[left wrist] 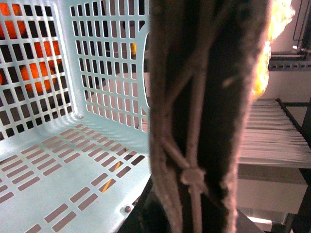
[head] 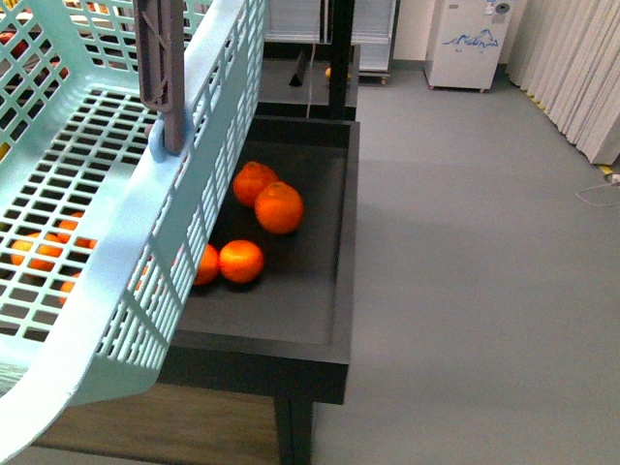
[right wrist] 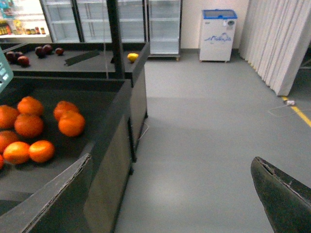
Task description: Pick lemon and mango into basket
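One lemon (right wrist: 132, 57) is seen far off on a table (right wrist: 95, 62); the right gripper (right wrist: 171, 164), wide and empty, should be moved there slowly.

Tangerines (head: 279, 207) sit clustered on the black display table (head: 341, 291) at left, bright orange, some touching. Grey floor (head: 465, 252) spreads right. Far back stands a white chest freezer (head: 467, 44), with pale curtains (head: 576, 68) far right and dark round fruit (right wrist: 19, 59) on the farther table.
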Action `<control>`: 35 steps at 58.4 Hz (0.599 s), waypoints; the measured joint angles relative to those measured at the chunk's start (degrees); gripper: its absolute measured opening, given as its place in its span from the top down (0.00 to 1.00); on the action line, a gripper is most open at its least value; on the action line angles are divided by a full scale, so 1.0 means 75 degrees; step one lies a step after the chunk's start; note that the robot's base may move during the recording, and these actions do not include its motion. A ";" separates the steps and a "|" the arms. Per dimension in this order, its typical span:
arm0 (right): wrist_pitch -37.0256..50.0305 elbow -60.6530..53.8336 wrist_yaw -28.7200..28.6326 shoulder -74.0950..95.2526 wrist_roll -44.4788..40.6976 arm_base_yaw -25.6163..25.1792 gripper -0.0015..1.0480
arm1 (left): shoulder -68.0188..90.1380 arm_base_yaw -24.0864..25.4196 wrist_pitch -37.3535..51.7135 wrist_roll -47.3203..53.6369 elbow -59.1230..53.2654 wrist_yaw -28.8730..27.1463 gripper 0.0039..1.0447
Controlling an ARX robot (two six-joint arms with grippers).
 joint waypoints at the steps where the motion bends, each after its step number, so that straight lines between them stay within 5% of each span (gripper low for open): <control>1: 0.0000 0.0000 -0.0009 0.0003 0.0000 -0.0003 0.08 | 0.0000 0.0000 0.0000 0.0000 0.0000 -0.0003 0.95; 35: 0.0006 0.0000 -0.0009 0.0000 -0.0003 -0.0003 0.08 | -0.0003 0.0000 -0.0003 0.0023 0.0000 -0.0006 0.95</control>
